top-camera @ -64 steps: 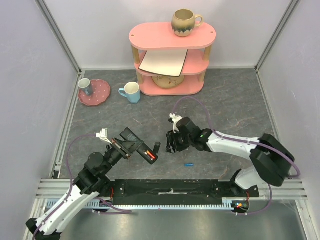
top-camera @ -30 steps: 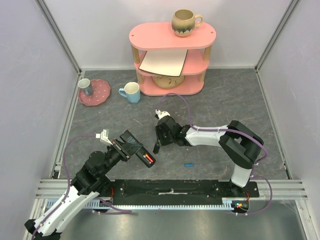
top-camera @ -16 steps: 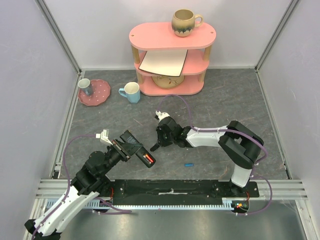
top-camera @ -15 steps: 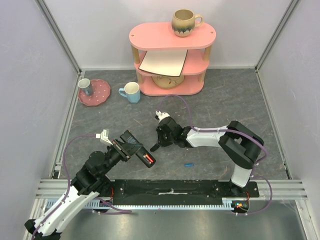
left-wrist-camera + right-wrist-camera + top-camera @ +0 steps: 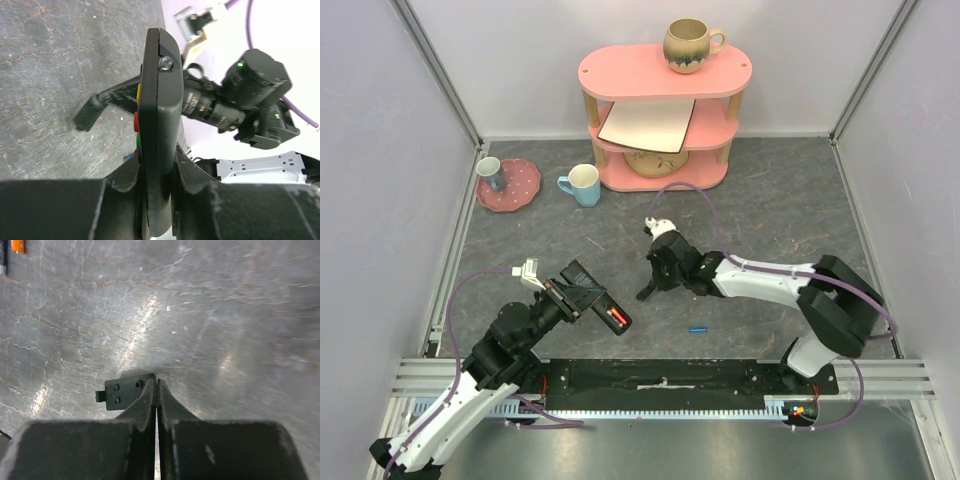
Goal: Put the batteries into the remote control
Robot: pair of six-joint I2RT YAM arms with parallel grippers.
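Two arms share the worktop (image 5: pixel 770 200). Left jaws are clenched on the remote control (image 5: pixel 595 293), red-orange battery (image 5: pixel 614 316) already seated. Right jaws are pressed shut just beside it. The blue battery (image 5: pixel 697 328) lies loose nearby, so a careless sweep could roll it off. Right arm has drifted rightward since earlier.

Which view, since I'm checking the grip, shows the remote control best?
Left wrist: the remote control fills it edge-on, clamped in the left claw. Top external shows it small; right wrist gives no clear sight of it.
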